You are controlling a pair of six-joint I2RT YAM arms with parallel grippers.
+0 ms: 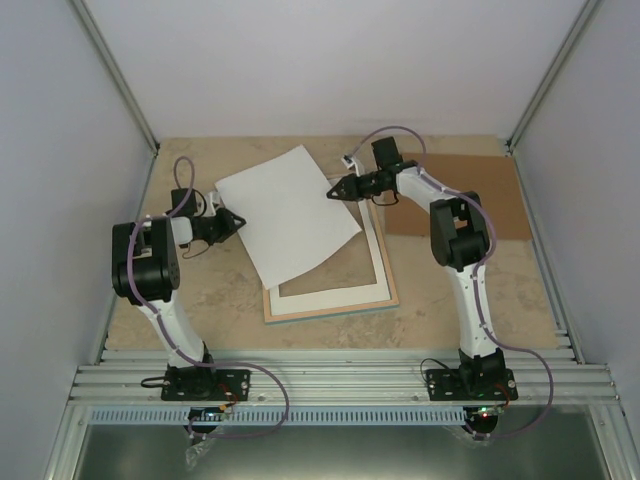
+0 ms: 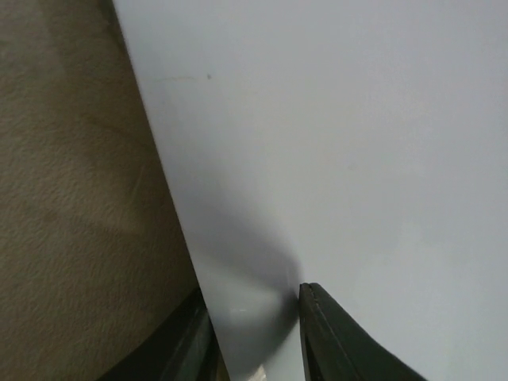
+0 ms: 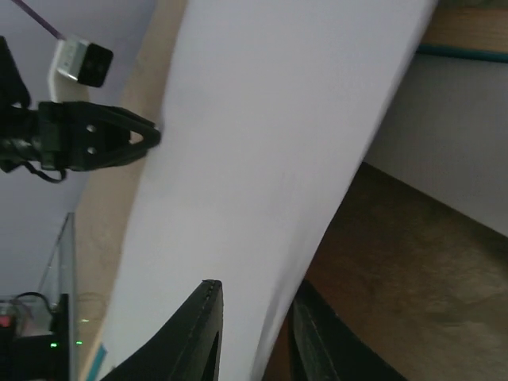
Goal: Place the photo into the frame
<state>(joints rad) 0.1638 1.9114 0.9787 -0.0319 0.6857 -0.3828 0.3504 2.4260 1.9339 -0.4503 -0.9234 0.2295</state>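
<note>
Right now your left gripper [image 1: 237,222] is closing on the left edge of the photo [image 1: 288,210]. In the left wrist view the sheet passes between the two dark fingers [image 2: 341,349], one above it and one below. Your right gripper [image 1: 333,189] is closing on the opposite, right edge, and its wrist view likewise shows a finger [image 3: 198,341] on each side of the sheet.

Between the two grippers the photo hangs, turned at an angle, with a plain white side facing up; you cannot see any print on it from these views. Its near corner overlaps the frame [image 1: 330,312], which lies flat on the tabletop [image 1: 480,290] just beneath and towards you. The frame shows a light wood rim with a turquoise line along its near edge. A white mat board [image 1: 330,295] sits inside that rim. A brown backing board [image 1: 480,200] lies flat behind the right arm, apart from the frame.
</note>
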